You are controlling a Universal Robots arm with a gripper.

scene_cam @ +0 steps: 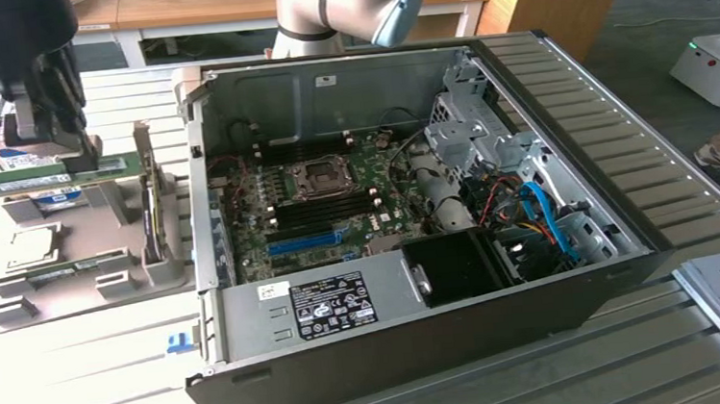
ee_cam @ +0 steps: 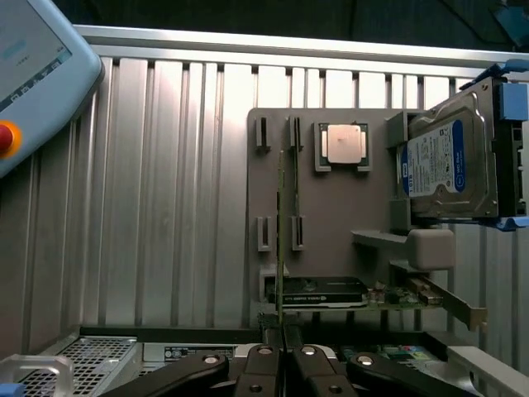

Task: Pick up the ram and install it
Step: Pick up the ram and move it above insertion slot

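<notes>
While our gripper [scene_cam: 58, 150] clenched the ram [scene_cam: 56, 175] over the tray [scene_cam: 36, 297], we judged its thin edge hold could let it tilt and snag the case [scene_cam: 398, 353].

Green ram [scene_cam: 5, 182], blue-labelled hard drive [ee_cam: 446, 165]

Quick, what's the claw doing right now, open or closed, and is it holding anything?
Claw: closed, holding the ram.

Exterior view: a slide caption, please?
End effector grips a thin green circuit-board ram stick above a grey plastic parts tray, beside an open dark metal computer case.
</notes>
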